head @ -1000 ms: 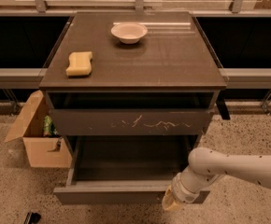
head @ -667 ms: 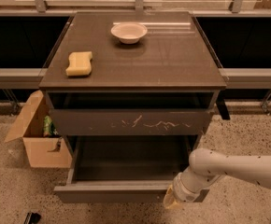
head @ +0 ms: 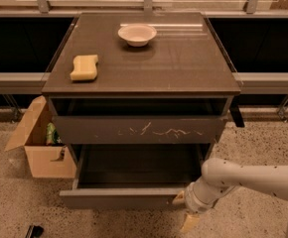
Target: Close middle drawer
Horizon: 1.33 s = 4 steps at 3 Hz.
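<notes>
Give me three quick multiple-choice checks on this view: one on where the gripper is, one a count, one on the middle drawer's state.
1. Where along the front of the middle drawer is the gripper?
A. left end
B. centre
C. right end

2. How many objects lie on the cabinet top?
A. none
B. two
C. five

3. The middle drawer is:
A. shut flush
B. pulled well out
C. taken out entirely

Answers:
1. C: the gripper sits low at the drawer front's right corner, with the arm reaching in from the right.
2. B: only a yellow sponge and a pale bowl are up there.
3. B: its front stands far forward of the scratched drawer front above, and its dark inside shows.
</notes>
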Available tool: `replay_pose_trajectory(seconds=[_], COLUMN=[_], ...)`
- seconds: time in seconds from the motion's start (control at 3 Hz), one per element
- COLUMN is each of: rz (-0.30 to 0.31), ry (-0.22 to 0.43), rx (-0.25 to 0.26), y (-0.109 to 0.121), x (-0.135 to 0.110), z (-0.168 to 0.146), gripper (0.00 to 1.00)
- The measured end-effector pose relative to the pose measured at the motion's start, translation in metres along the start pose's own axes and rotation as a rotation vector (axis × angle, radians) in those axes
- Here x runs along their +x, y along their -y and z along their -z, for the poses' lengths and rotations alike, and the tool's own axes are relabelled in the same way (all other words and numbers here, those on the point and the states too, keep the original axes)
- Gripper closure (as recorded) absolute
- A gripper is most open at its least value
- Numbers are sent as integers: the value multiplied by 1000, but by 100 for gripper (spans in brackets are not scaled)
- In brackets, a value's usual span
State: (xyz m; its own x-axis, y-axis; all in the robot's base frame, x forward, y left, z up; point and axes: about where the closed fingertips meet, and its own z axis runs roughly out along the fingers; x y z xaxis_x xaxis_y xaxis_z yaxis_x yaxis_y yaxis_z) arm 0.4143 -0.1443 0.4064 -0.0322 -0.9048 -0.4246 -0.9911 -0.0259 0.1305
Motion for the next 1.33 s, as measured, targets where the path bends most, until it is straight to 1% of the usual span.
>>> replay_pose_trajectory(seconds=[0.33, 0.67, 1.0, 1.33], rz=[0, -4, -10, -19], ry=[0, 8, 15, 21], rx=[0, 22, 43, 62], y=[0, 23, 56, 82], x=[0, 8, 19, 29], z=[0, 1, 4, 8], gripper=[0, 0, 18, 41])
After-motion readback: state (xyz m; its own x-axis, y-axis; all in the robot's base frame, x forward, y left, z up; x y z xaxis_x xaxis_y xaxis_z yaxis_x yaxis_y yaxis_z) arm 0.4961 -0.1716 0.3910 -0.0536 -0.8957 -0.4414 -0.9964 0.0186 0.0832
